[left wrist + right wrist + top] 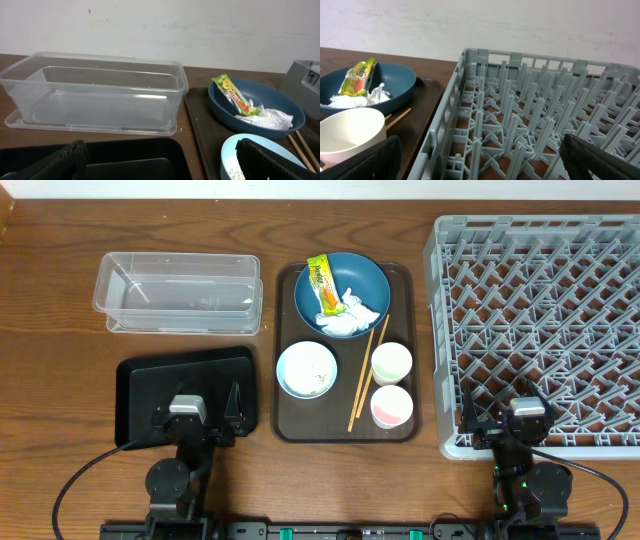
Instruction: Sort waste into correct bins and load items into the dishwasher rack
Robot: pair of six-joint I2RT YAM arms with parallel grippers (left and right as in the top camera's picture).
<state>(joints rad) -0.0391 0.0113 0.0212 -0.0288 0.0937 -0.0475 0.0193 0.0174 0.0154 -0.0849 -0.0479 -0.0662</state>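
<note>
While both arms sit at the near edge of the desk (pixel 60 320), the left fingers (pixel 50 162) are spread wide with nothing between them, well above the near part of the flat black tray (pixel 140 380). The right fingers (pixel 365 160) are spread just as wide, also holding nothing, over the near-left part of the grey dishwasher rack (pixel 432 330). Beyond the black tray the clear tub (pixel 180 290) stands apart from it, a band of bare wood between their rims. The tub's right edge lies just beside the left rim of the brown serving tray (pixel 400 280), and the black tray's right rim is likewise close to it, a thin strip of desk showing. On the serving tray's far half sits the dark-blue plate (pixel 372 278), carrying the yellow-green snack wrapper (pixel 321 282) along its left side and the crumpled white tissues (pixel 352 310) toward its near side. Near-left on the tray is the light-blue bowl (pixel 295 360) with rice scraps (pixel 320 383) inside. The chopsticks (pixel 366 375) lie slanted between the bowl and the two white cups (pixel 391 363), which stand one behind the other close to the tray's right rim, the nearer cup (pixel 391 408) tinted pink inside. A slim gap of desk separates that rim from the rack's left wall, and the rack's right side runs out of the overhead view.
</note>
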